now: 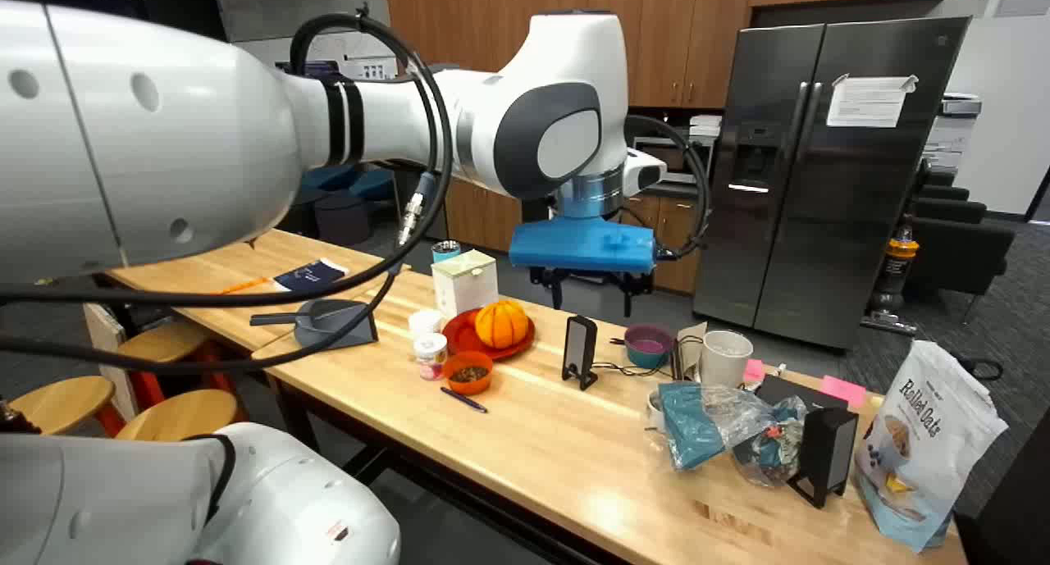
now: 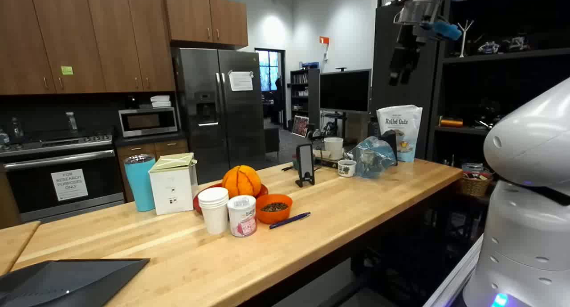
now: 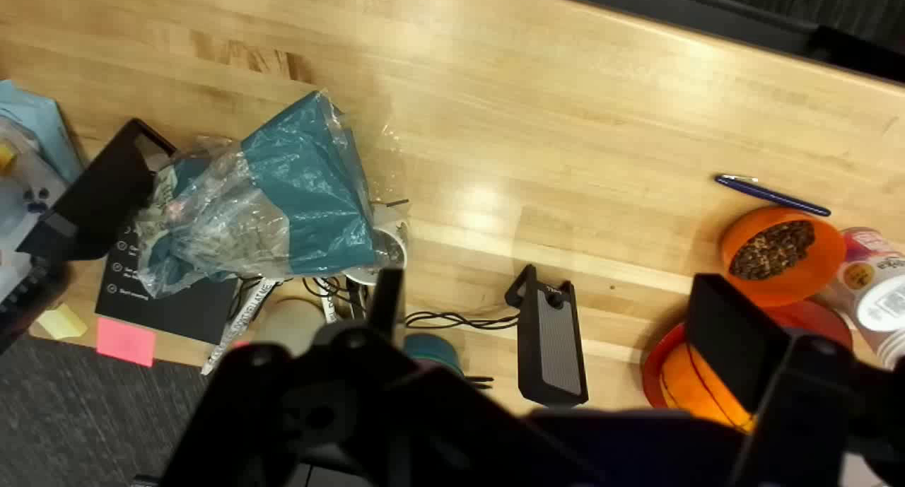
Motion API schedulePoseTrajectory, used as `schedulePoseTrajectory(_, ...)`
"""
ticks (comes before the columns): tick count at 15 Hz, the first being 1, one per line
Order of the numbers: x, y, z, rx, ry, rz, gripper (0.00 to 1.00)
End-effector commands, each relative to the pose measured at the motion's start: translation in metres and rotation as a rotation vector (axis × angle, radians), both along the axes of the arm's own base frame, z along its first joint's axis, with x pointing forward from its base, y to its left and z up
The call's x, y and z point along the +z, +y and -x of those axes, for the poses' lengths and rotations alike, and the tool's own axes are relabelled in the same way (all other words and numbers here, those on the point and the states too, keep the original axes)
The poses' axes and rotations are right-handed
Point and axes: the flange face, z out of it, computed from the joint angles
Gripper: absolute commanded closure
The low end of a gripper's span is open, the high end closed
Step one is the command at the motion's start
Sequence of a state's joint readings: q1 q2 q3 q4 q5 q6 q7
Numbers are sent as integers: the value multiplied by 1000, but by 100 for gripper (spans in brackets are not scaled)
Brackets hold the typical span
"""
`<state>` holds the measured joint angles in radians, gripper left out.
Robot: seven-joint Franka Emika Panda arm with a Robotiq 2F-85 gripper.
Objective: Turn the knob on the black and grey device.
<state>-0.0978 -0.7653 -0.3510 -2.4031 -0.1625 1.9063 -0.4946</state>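
Wrist view is showing the black and grey device (image 3: 556,342) standing on the wooden table (image 3: 452,190), between the plastic bag (image 3: 304,183) and the red plate (image 3: 820,319). I am guessing that it is light, hard and smooth, maybe plastic, so it could be sliding or tipping if something is pushing it too hard. The best place for taking hold is probably the round side of its knob (image 3: 556,300), with a gentle pinch coming from both sides. That knob is looking small and maybe slippery, so a weak squeeze could be slipping off. The gripper (image 1: 592,307) is hanging up high, well apart from the device, with its two fingers (image 3: 735,340) spread wide, and it is holding nothing. The device is looking like a tall, thin box, with black edges going around a grey front. Both exterior views are showing it standing upright on a small black foot (image 1: 586,379), and the little black knob is sitting down near that foot.
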Motion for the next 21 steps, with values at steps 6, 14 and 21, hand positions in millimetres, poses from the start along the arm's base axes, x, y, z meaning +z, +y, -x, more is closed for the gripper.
schedulePoseTrajectory(6,1,7,-1,-12,-12,6,0)
schedulePoseTrajectory(14,0,77,-24,-198,-2,56,0)
schedulePoseTrajectory(21,-31,151,-44,-440,-84,155,0)
